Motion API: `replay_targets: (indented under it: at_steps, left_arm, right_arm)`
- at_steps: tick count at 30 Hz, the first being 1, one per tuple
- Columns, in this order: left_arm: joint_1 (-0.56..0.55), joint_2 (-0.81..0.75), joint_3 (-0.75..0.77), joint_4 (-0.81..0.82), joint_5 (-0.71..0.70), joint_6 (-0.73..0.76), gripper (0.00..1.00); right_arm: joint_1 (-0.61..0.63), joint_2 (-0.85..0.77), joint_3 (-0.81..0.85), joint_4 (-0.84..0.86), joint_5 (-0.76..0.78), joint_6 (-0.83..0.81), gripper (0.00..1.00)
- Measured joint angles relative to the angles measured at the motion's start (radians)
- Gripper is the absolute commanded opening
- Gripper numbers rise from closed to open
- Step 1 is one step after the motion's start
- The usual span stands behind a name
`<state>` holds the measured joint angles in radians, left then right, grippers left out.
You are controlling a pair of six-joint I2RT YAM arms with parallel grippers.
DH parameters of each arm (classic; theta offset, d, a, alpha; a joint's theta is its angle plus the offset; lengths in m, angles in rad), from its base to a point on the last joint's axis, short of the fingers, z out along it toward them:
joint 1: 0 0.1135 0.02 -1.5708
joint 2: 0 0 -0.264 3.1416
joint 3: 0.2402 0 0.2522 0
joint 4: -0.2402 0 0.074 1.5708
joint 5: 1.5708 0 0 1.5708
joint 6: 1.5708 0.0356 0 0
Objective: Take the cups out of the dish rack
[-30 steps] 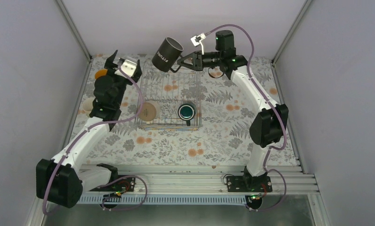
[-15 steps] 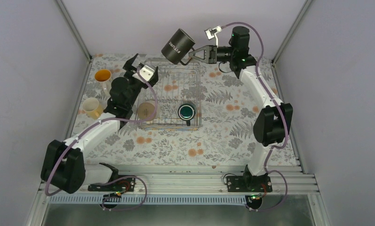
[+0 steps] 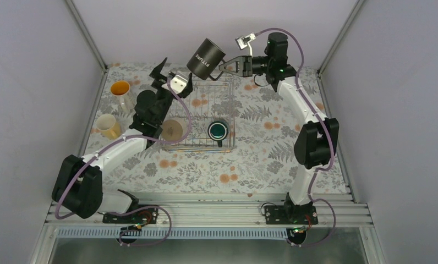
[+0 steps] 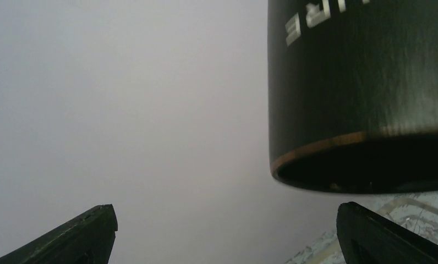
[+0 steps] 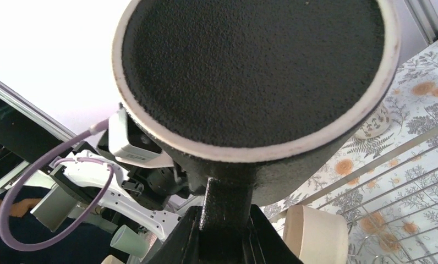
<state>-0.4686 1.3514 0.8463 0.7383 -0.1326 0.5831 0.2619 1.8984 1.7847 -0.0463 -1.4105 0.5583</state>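
The black cup [image 3: 206, 59] is up in the air, over the far edge of the rack [image 3: 206, 107]. It is tipped, and its open mouth looks turned down and to the left. The right hand [image 3: 231, 64] holds it by the handle, pinched tight between its two fingers.

A second ago this cup was lower. Now it is lifted clear of the wires, so it is out of the rack but not put down yet.

The left arm has swung over too. It was out by the left side of the worktop [image 3: 261, 159], next to the orange cup [image 3: 120, 88]. Now the left hand [image 3: 163, 73] is at the far left corner of the rack. It is near the black cup but not touching it. Its fingers have spread wide and hold nothing. In the left wrist view the cup hangs just ahead, up and to the right, not yet between the fingers. I think the left hand may be getting ready to take it, but that is a guess.

The orange cup and a pale cup [image 3: 108, 125] stand on the worktop, left of the rack. A cream cup [image 3: 173, 130] and a green cup [image 3: 218, 130] are in the rack, so two more wait.
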Motion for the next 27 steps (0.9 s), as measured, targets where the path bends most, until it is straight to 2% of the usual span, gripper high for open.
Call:
replay_targets:
  at_steps: [10, 13, 16, 21, 23, 27]
  left_arm:
    - [-0.006, -0.001, 0.061, -0.084, -0.003, -0.032, 0.99]
    - [-0.005, 0.0, 0.067, -0.116, -0.006, -0.041, 0.93]
    - [-0.005, -0.002, 0.067, -0.128, 0.002, -0.045, 0.8]
    - [-0.016, -0.008, 0.069, -0.135, 0.013, -0.054, 0.51]
    - [-0.021, -0.013, 0.071, -0.146, 0.016, -0.052, 0.39]
    - [-0.029, -0.019, 0.076, -0.171, 0.014, -0.067, 0.14]
  right_arm:
    - [0.03, 0.058, 0.003, -0.053, -0.032, -0.051, 0.03]
    - [0.055, 0.066, 0.019, -0.085, -0.058, -0.074, 0.03]
    - [0.071, 0.066, 0.032, -0.09, -0.073, -0.069, 0.03]
    - [0.08, 0.069, 0.033, -0.058, -0.081, -0.037, 0.03]
    - [0.084, 0.072, 0.033, -0.05, -0.085, -0.03, 0.09]
    - [0.095, 0.087, 0.041, -0.03, -0.089, -0.024, 0.3]
